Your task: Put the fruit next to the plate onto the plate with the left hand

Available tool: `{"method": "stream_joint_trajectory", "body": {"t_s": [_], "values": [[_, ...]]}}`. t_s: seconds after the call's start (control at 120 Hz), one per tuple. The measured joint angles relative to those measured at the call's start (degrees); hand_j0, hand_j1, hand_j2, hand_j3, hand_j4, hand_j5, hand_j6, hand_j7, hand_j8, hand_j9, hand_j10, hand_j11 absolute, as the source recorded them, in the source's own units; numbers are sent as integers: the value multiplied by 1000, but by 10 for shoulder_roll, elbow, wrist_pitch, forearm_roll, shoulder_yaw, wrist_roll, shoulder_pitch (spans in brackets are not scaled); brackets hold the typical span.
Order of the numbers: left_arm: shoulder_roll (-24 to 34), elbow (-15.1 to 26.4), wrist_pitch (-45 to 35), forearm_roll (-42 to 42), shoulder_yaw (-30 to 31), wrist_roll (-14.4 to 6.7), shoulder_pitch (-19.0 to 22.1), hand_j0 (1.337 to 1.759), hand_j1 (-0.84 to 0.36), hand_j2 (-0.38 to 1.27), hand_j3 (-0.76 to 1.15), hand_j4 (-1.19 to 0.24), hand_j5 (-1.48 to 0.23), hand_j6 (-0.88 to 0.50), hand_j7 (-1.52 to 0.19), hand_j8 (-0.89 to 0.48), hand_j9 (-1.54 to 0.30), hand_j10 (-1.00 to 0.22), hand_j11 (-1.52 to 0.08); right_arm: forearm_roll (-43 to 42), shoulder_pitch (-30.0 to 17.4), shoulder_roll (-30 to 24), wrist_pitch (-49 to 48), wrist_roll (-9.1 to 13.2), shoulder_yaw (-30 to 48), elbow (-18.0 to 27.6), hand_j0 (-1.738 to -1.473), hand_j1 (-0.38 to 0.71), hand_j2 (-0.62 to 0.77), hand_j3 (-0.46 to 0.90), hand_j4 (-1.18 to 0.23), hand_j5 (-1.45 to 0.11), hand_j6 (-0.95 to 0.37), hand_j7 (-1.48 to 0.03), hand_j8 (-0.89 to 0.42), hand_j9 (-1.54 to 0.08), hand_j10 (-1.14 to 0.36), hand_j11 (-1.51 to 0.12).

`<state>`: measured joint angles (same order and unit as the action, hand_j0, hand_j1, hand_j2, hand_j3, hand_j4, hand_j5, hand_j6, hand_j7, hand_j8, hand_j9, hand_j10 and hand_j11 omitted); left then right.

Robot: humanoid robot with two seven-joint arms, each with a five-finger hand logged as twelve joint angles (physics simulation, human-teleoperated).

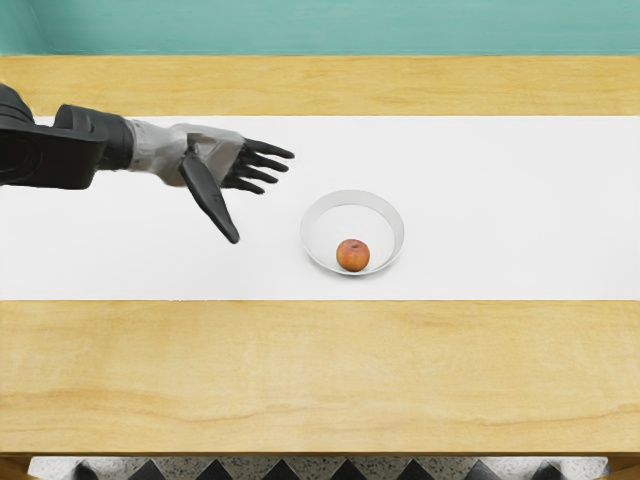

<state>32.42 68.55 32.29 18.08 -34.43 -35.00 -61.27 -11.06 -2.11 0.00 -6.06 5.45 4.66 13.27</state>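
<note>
While the apple (352, 255) sits on the plate (322, 214), the left hand (215, 163) spreads empty fingers (268, 150).

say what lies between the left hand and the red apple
Head view: only bare white tabletop and the rim of the round white plate separate the left hand from the red apple.

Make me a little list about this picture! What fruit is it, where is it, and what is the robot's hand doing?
fruit: apple, red-orange
where: on the plate, near its front edge
plate: white, round, on the white strip of the wooden table
left hand: open, fingers spread, holding nothing
hand position: left of the plate, not touching it
right hand: not in view
</note>
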Motion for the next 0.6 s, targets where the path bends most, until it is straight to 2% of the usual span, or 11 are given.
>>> {"method": "stream_joint_trajectory", "body": {"t_s": [0.142, 0.217, 0.342, 0.383, 0.525, 0.6], "values": [[113, -2, 20, -91, -6, 0, 39, 1658, 327, 11, 0, -20, -26, -18, -26, -18, -26, -20, -26, 0, 0, 0, 0, 0, 0, 0, -1658, -327, -4, 0, -18, -24, -18, -24, -18, -24, -18, -24], [130, -16, 24, -123, -7, 0, 61, 1658, 333, 8, 0, -15, -20, -13, -19, -14, -19, -15, -19, 0, 0, 0, 0, 0, 0, 0, -1658, -327, -4, 0, -18, -24, -18, -24, -18, -24, -18, -24], [149, -79, 26, -187, -7, 0, 75, 1658, 339, 4, 0, -9, -12, -8, -11, -8, -11, -9, -11, 0, 0, 0, 0, 0, 0, 0, -1658, -327, -4, 0, -18, -24, -18, -24, -18, -24, -18, -24], [156, -91, 27, -211, -7, 0, 99, 1658, 341, 4, 0, -7, -10, -6, -10, -7, -9, -7, -10, 0, 0, 0, 0, 0, 0, 0, -1658, -327, -4, 0, -18, -24, -18, -24, -18, -24, -18, -24], [238, -110, 27, -251, -7, 0, 113, 1658, 344, 2, 0, -3, -5, -2, -5, -2, -5, -3, -5, 0, 0, 0, 0, 0, 0, 0, -1658, -327, -4, 0, -18, -24, -18, -24, -18, -24, -18, -24], [241, -115, 28, -258, -6, 0, 113, 1658, 346, 1, 0, -1, -4, -1, -4, -1, -4, -2, -4, 0, 0, 0, 0, 0, 0, 0, -1658, -327, -4, 0, -18, -24, -18, -24, -18, -24, -18, -24]]}}
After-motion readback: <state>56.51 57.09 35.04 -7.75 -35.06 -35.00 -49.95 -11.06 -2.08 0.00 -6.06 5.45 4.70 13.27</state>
